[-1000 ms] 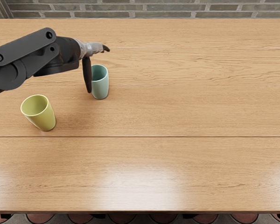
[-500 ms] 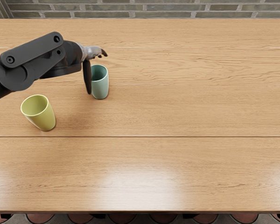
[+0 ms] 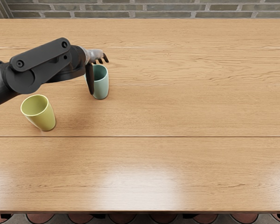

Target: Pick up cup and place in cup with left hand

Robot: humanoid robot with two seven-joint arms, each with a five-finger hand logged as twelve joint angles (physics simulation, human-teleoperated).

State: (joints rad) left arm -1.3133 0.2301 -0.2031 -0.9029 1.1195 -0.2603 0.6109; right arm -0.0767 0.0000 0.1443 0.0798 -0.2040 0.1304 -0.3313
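Observation:
My left hand (image 3: 99,72) is at the teal cup (image 3: 101,87) in the upper left of the table. Its thumb hangs down along the cup's left side, and the other fingers reach over behind the rim, spread from the thumb and not closed around the cup. Whether the thumb touches the wall I cannot tell. The teal cup stands upright; part of its rim and left side is hidden by the hand. A yellow-green cup (image 3: 43,116) stands upright nearer the front left, with its mouth uncovered.
The left forearm (image 3: 42,70) crosses above the table behind the yellow-green cup. The wooden table (image 3: 177,102) ends at a brick wall (image 3: 177,9) at the back, and its front edge runs along the bottom of the picture.
The left arm has moved further in from the left and slightly toward the front. Its fingers have bent downward beside the teal cup. Both cups stand where they were.

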